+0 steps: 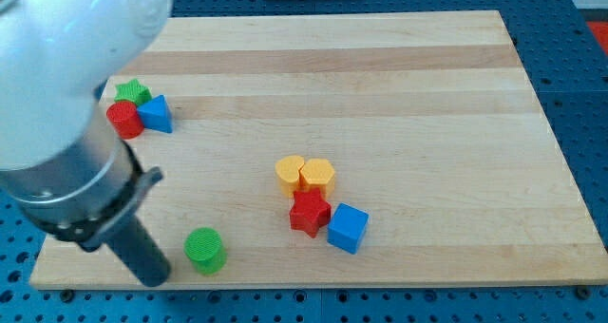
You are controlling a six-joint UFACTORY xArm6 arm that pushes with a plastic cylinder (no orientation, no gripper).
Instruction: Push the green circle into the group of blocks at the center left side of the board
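Note:
The green circle [204, 249] lies near the board's bottom edge, left of centre. My tip [156, 276] is at the end of the dark rod, just to the left of the green circle and slightly below it, a small gap apart. The group at the centre left holds a green star [133, 92], a red circle [124, 120] and a blue triangle [157, 114], close together. The arm's body hides the board's top left corner and left edge.
A second cluster sits in the middle: a yellow heart [289, 174], a yellow hexagon [317, 176], a red star [310, 212] and a blue cube [348, 227]. The wooden board [399, 85] lies on a blue perforated table.

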